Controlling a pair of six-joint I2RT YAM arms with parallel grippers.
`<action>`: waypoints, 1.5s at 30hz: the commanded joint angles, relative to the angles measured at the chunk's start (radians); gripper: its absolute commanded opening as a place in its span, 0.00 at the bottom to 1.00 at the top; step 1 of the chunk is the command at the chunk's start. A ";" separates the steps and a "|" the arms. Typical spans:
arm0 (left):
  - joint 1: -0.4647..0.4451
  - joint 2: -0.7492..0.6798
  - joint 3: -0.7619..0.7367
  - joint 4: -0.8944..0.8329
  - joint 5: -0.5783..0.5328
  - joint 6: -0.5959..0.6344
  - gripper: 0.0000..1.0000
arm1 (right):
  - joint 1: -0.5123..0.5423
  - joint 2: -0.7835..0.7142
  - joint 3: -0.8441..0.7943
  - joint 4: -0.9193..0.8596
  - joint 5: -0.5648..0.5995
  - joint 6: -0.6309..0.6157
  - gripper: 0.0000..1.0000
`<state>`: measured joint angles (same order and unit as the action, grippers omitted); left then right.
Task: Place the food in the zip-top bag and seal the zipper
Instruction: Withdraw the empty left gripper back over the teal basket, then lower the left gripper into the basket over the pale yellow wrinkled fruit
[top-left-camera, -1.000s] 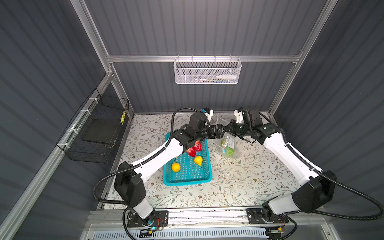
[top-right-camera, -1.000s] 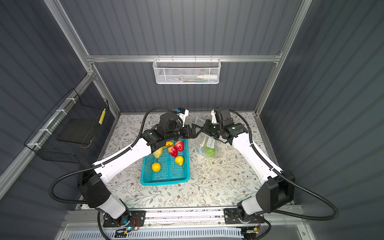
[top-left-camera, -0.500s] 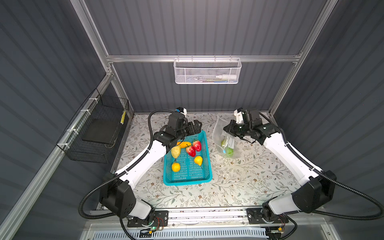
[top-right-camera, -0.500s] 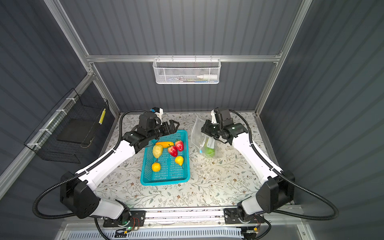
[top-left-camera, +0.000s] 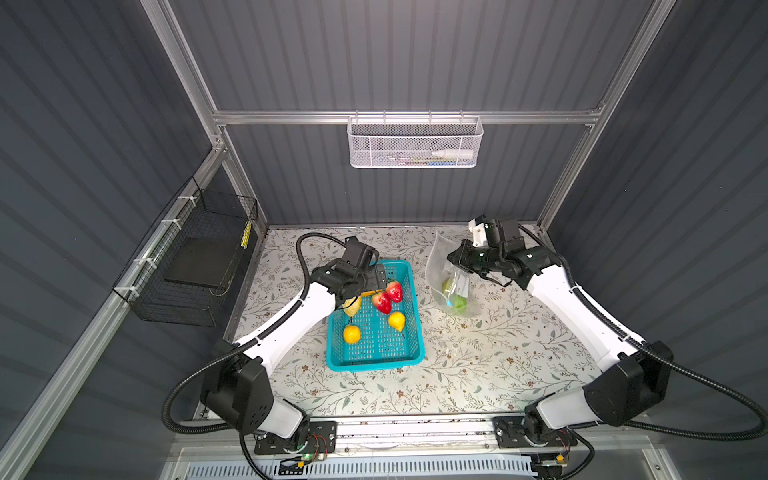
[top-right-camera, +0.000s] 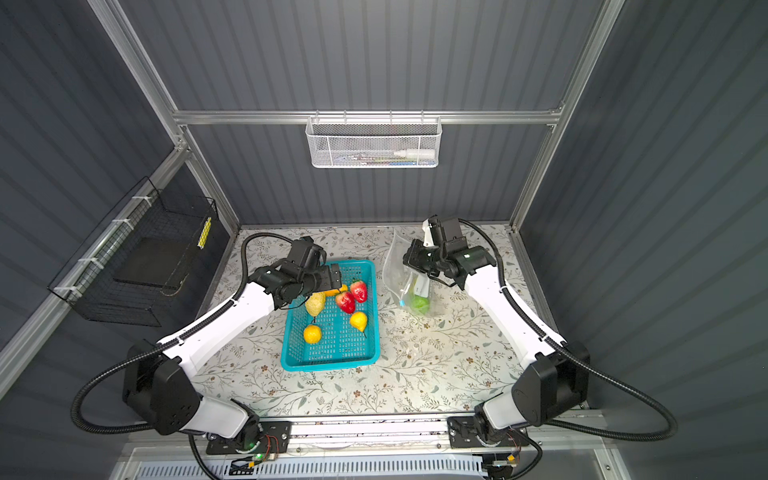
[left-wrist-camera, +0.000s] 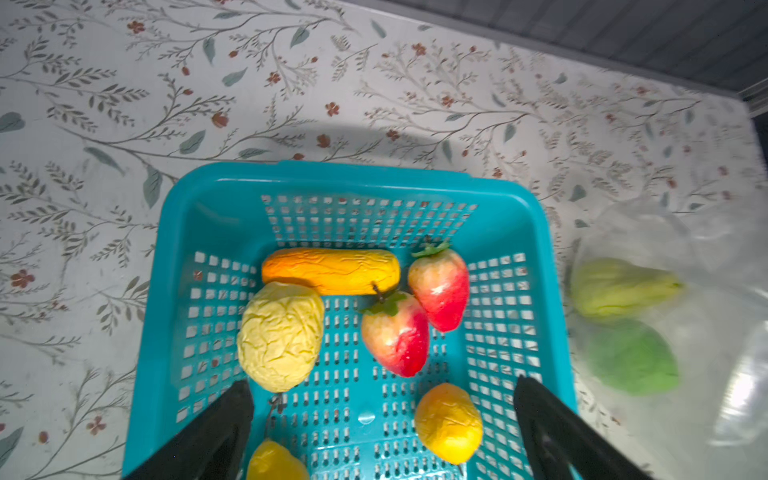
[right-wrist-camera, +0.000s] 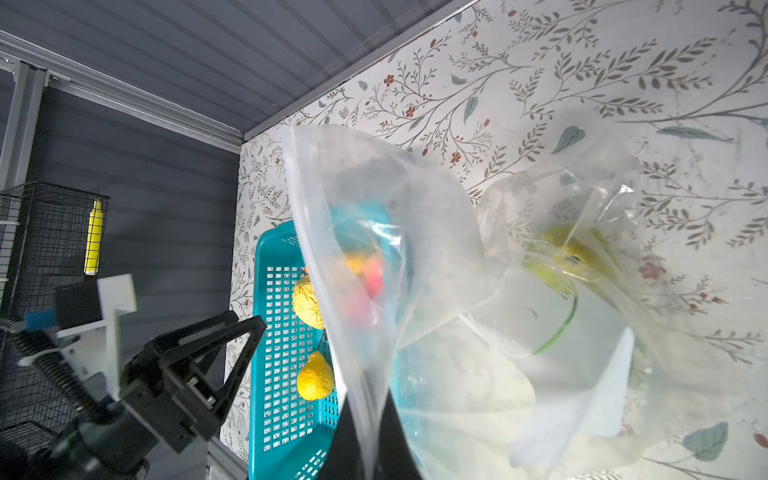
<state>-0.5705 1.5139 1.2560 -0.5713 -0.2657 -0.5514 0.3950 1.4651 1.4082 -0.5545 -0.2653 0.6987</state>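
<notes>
While the left jaws hang spread wide and empty over the far end of the teal basket (top-left-camera: 376, 361), the right jaws are clenched on the edge of the zip-top bag (top-left-camera: 436, 257). They hold it upright just beside the basket, its mouth gaping. A green pear (left-wrist-camera: 619, 286) and a green ball (left-wrist-camera: 631, 361) lie in the bag. In the basket lie two strawberries (top-left-camera: 382, 302), a pale yellow oval (left-wrist-camera: 280, 336), an orange oblong (left-wrist-camera: 330, 270) and two yellow-orange citrus (top-left-camera: 352, 333). The basket stands on the table (top-left-camera: 478, 374).
</notes>
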 joint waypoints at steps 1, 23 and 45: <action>0.000 0.061 0.008 -0.090 -0.083 0.027 1.00 | -0.002 0.008 0.005 -0.017 -0.002 -0.007 0.00; 0.000 0.305 0.059 -0.048 -0.168 0.101 0.99 | -0.003 -0.003 -0.005 -0.022 0.011 -0.015 0.00; 0.000 0.262 0.001 0.022 -0.053 0.121 0.93 | -0.004 0.006 -0.008 -0.016 0.003 -0.011 0.00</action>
<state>-0.5705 1.7912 1.2480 -0.5220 -0.2867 -0.4519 0.3950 1.4651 1.4078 -0.5552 -0.2623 0.6983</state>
